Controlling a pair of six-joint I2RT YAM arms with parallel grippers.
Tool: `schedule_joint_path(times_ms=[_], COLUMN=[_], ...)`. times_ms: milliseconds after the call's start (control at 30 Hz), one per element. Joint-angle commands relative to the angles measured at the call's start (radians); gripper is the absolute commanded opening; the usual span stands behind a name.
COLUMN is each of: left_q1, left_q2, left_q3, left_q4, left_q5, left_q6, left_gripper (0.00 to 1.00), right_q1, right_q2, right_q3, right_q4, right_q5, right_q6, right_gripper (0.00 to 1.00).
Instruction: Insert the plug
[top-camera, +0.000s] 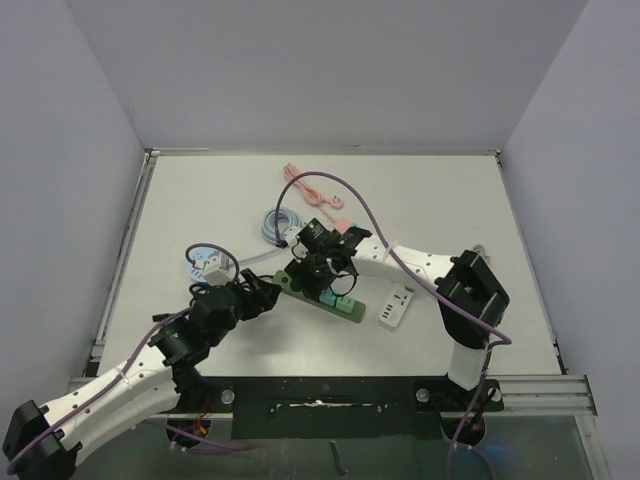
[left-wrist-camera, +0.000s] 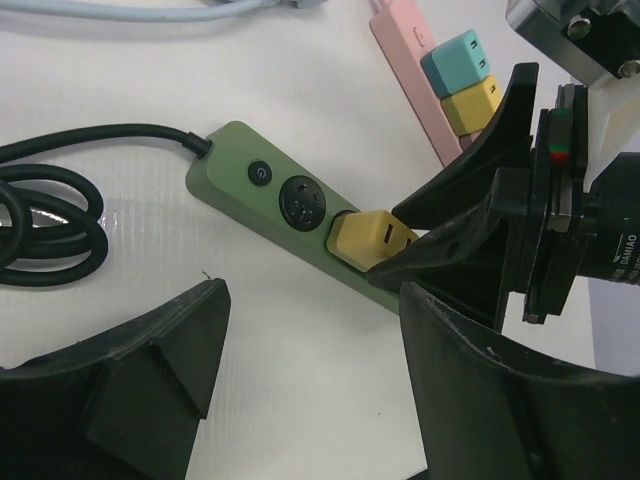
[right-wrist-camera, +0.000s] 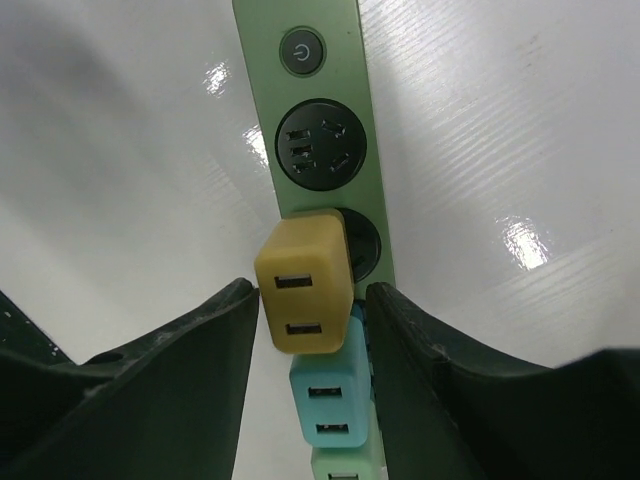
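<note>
Item: yellow plug (right-wrist-camera: 303, 295), a small rigid plastic cube, judged light and hard, with smooth sides liable to slip or tip. Best taken across its two flat flanks and kept square to the socket. Location: over the second round socket of the green power strip (right-wrist-camera: 345, 75), sitting skewed with part of the socket showing beside it; seemingly not fully home. Right claw (right-wrist-camera: 310, 290): straddles the plug, fingers close at both flanks; whether they pinch cannot be told. Left claw (left-wrist-camera: 312, 300): spread wide, empty, near the strip. Strip contents: first socket (right-wrist-camera: 320, 143) vacant; cyan plug (right-wrist-camera: 328, 400) directly beyond the yellow. Strip lies flat on the bench (right-wrist-camera: 520, 120).
</note>
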Motion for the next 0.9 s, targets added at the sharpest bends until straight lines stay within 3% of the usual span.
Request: schedule_joint_path(times_ms=[0, 267, 400, 467, 867], left_q1=[0.051, 0.142, 0.164, 0.172, 0.253], left_q2=[0.012, 0.016, 0.015, 0.021, 0.075], left_q3=[-0.026, -0.068, -0.091, -0.107, -0.146], left_q4=[0.128, 0.16, 0.184, 0.216, 0.237], left_q5=[0.13, 0.26, 0.271, 0.283, 0.303], left_q6=[-0.061, -0.057, -0.051, -0.048, -0.062], left_gripper=[0.67, 0.67, 0.67, 0.67, 0.66], right_q1=[-0.015, -0.022, -0.025, -0.026, -0.035], right_q2=[0.026, 0.081, 0.107, 0.113, 0.109], right_q3=[0.006, 0.011, 0.004, -0.006, 0.012], right_q4=[0.048, 0.01, -0.013, -0.016, -0.015], right_q5=[0.029, 0.092, 0.111, 0.115, 0.134], right_q6=[-0.026, -0.057, -0.073, -0.078, -0.021], right_gripper=[0.46, 0.3, 0.06, 0.02, 0.0])
